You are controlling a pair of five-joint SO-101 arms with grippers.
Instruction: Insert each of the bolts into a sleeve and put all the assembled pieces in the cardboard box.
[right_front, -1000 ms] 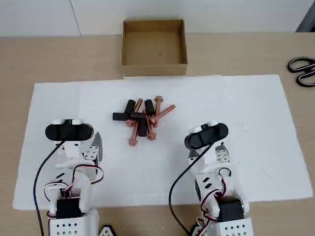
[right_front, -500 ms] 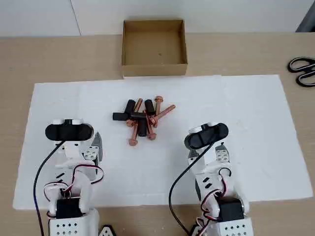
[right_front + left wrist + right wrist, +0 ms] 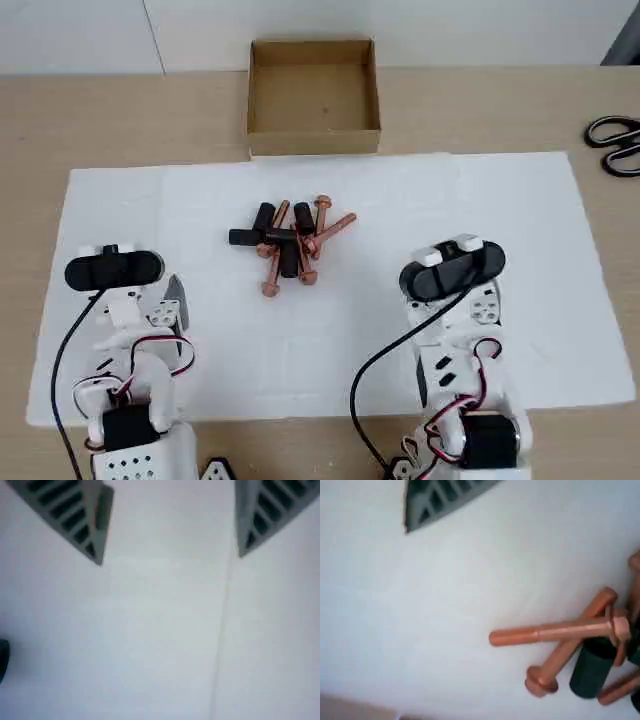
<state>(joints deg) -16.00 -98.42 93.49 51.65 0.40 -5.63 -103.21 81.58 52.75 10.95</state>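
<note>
The bolts (image 3: 335, 225) and black sleeves (image 3: 289, 262) lie tangled in one pile at the middle of the white sheet (image 3: 520, 200), none of them assembled. Bare sheet lies open at 3, 6 and 9 o'clock of the pile. The cardboard box (image 3: 313, 141) stands at 12 o'clock of the pile on the tabletop (image 3: 120, 110), its near wall right at the sheet's far edge. Scissors (image 3: 615, 143) lie at the tabletop's far right edge, well apart from everything else.

Since half a second ago the left arm has swung toward 9 o'clock and the right arm toward 3 o'clock, both away from the pile. The pile and the box have not shifted.

The left tool (image 3: 170, 559) hangs over bare sheet at about 8 o'clock of the pile, spread wide, holding and touching nothing. The right tool (image 3: 478, 305) sits at about 4 o'clock of the pile; whether it is spread or pressed together I cannot tell. Its wrist view shows a few bolts and a sleeve lying free on the sheet.
</note>
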